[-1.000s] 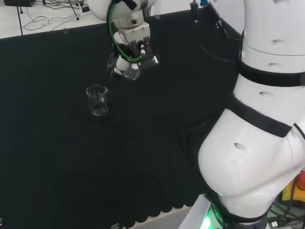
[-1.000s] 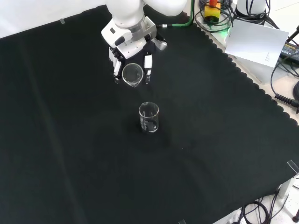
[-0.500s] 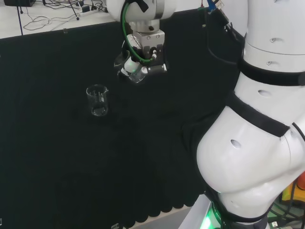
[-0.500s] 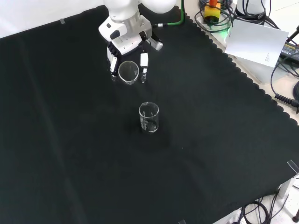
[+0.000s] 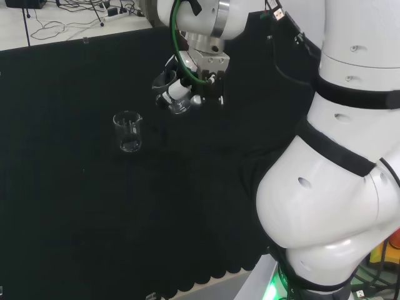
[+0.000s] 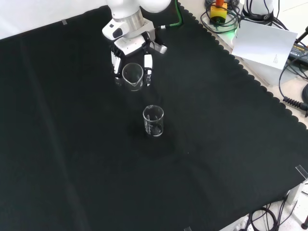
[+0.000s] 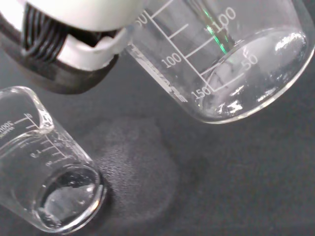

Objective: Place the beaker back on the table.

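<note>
- Overhead, black and white hand (image 6: 131,61) with fingers curled round clear glass beaker (image 6: 133,76), held above black-cloth surface (image 6: 72,144), clear of it.
- Second clear glass beaker (image 6: 153,121) upright on cloth, nearer in front view, apart from held one.

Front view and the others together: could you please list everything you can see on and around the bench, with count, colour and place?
held beaker: one, clear glass, in the hand above the cloth, tilted
standing beaker: one, clear glass, upright on the cloth near the middle, nearer the front camera than the held one
black cloth: one, black, covering the bench
white sheet: one, white, off the cloth at the front view's upper right
cables: several, black, at the front view's right edge
arm: one, white, at the head view's right
hand: one, black and white, fingers curled round the held beaker
</note>
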Tool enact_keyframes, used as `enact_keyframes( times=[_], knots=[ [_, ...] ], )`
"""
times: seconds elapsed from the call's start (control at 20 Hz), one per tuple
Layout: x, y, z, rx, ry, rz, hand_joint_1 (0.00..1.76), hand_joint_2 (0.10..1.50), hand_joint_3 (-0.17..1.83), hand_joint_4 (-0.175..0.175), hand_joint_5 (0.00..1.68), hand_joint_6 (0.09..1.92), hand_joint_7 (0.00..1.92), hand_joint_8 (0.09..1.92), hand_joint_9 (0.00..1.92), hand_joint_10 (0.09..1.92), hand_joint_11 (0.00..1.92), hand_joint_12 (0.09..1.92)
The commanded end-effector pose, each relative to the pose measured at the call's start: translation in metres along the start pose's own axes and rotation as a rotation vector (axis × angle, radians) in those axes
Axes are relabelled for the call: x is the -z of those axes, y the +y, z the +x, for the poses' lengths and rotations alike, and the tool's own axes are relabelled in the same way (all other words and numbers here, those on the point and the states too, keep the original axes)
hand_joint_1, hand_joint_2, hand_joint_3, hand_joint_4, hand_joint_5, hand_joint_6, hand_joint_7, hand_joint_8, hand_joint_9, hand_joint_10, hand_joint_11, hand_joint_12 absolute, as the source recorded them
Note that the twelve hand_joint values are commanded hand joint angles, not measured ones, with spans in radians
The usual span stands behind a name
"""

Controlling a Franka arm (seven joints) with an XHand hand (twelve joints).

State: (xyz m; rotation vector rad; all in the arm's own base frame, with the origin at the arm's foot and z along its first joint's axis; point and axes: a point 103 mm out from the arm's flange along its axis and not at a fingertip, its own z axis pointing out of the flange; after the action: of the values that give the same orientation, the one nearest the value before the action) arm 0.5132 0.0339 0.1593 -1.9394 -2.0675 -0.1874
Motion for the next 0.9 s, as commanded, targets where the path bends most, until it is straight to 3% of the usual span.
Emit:
enact_keyframes(
  times=[0.05, 0.3, 0.6, 0.9],
  knots=[
    [-0.026, -0.004, -0.015, 0.013, 0.126, -0.036, 1.11, 0.73, 0.55, 0.175, 1.24, 0.69, 1.61, 0.09, 1.53, 0.09, 1.16, 0.84],
    [-0.038, -0.001, -0.013, 0.025, 0.163, -0.043, 1.11, 0.73, 0.55, 0.175, 1.24, 0.69, 1.60, 0.09, 1.52, 0.09, 1.15, 0.85],
    [-0.054, -0.001, -0.019, 0.027, 0.152, -0.047, 1.11, 0.73, 0.54, 0.175, 1.23, 0.69, 1.60, 0.09, 1.52, 0.09, 1.14, 0.86],
    [-0.067, 0.004, -0.021, 0.028, 0.213, -0.067, 1.11, 0.74, 0.54, 0.175, 1.23, 0.70, 1.59, 0.09, 1.50, 0.09, 1.14, 0.87]
  ],
)
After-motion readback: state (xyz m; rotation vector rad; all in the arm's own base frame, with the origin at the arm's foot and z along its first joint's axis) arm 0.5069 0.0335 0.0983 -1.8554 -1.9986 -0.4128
